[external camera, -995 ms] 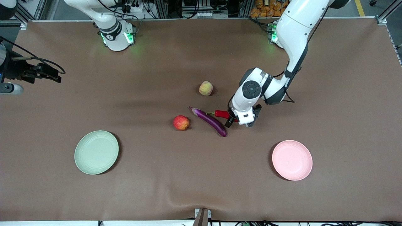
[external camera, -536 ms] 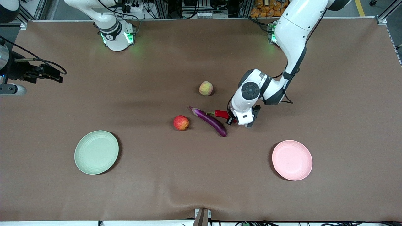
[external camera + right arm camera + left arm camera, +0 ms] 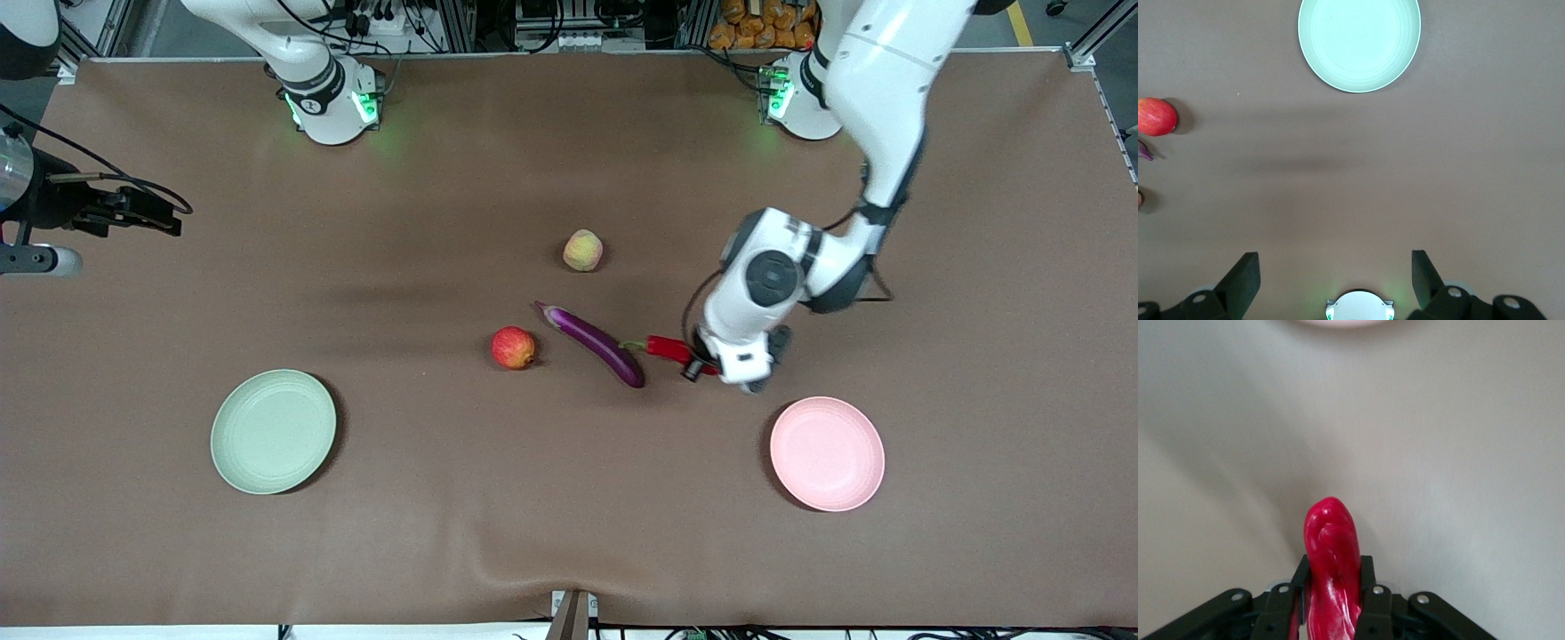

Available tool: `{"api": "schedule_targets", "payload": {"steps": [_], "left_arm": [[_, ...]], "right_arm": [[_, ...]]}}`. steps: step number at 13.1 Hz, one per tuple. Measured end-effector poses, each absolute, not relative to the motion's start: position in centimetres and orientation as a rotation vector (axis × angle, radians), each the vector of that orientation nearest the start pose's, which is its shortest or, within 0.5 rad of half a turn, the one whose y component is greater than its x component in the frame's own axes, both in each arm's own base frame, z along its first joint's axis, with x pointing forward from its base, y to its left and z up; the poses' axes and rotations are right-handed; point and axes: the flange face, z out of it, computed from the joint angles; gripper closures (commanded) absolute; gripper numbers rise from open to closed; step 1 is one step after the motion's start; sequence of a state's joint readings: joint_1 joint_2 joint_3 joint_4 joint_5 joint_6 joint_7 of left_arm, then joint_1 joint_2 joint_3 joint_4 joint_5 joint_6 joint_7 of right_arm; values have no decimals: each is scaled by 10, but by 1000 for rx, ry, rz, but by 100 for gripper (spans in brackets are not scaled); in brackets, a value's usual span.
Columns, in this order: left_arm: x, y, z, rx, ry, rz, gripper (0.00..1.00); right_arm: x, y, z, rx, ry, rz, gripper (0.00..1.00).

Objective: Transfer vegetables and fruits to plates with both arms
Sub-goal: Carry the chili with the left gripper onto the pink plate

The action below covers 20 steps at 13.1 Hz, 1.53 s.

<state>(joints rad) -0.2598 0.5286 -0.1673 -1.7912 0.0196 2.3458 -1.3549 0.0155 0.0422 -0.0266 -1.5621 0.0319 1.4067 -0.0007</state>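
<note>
Left wrist view: left gripper [image 3: 1331, 600] jaws clamp the glossy red chili pepper [image 3: 1331, 567]; right gripper [image 3: 1335, 280] jaws wide.

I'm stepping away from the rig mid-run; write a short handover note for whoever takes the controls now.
Left gripper: shut on the chili pepper, carried over the table between the eggplant and the pink plate.
Right gripper: open, waiting at the right arm's end of the table.
Apple and peach sit on the table; the green plate holds nothing.
Done: nothing plated yet.
Left: set the chili down, then move the eggplant, apple and peach.
</note>
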Motion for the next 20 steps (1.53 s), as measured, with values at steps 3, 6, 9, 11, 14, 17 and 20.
{"api": "schedule_targets", "payload": {"steps": [3, 6, 9, 11, 14, 17, 20], "left_arm": [[656, -155, 307, -2929, -1325, 12, 100], [685, -58, 287, -2974, -1234, 14, 100], [710, -23, 246, -2987, -1275, 34, 100], [721, -25, 234, -3001, -1279, 27, 98], [727, -28, 222, -3036, -1226, 13, 0], [731, -34, 226, -3053, -1222, -10, 0], [735, -79, 252, -3084, -1299, -20, 0]], "right_arm": [[549, 0, 592, -3096, 8, 289, 0], [550, 4, 590, -3095, 2, 291, 0], [555, 25, 585, -3094, 56, 277, 0], [562, 54, 575, -3102, 111, 262, 0], [570, 90, 556, -3114, 185, 280, 0], [574, 123, 539, -3120, 291, 291, 0], [577, 180, 508, -3125, 436, 282, 0]]}}
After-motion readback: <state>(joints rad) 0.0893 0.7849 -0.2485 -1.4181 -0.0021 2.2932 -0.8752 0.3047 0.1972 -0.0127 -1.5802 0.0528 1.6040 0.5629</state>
